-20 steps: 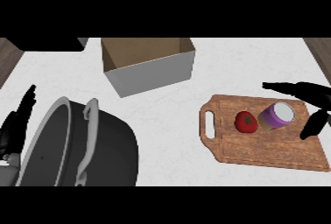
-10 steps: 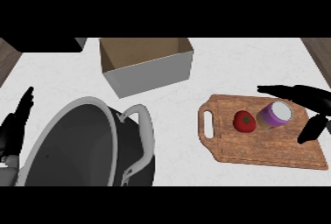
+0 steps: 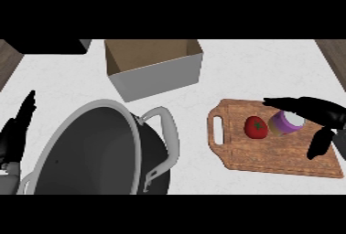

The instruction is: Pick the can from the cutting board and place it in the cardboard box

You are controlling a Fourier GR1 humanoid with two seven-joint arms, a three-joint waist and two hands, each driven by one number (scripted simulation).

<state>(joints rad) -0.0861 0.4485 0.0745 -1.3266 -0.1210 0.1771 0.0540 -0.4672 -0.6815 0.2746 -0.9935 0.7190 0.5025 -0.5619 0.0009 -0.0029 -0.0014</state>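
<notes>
A can (image 3: pixel 286 123) with a purple side and a pale top stands on the wooden cutting board (image 3: pixel 270 157) at the right, next to a red tomato (image 3: pixel 255 127). My right hand (image 3: pixel 320 115) hovers over the can, fingers stretched above its far side and the thumb hanging down to its right; the fingers are not closed round it. The open cardboard box (image 3: pixel 154 66) stands at the upper middle of the white counter. My left hand (image 3: pixel 15 132) rests open at the left edge, fingers up.
A large dark pot (image 3: pixel 94 151) with grey looped handles fills the lower left, between the left hand and the board. A black object (image 3: pixel 47 45) lies at the top left corner. Brown wood shows at both side edges of the counter.
My right hand has moved left over the can. The pot has shifted and turned, its handle swinging to the right side. The left hand has stayed in place.
</notes>
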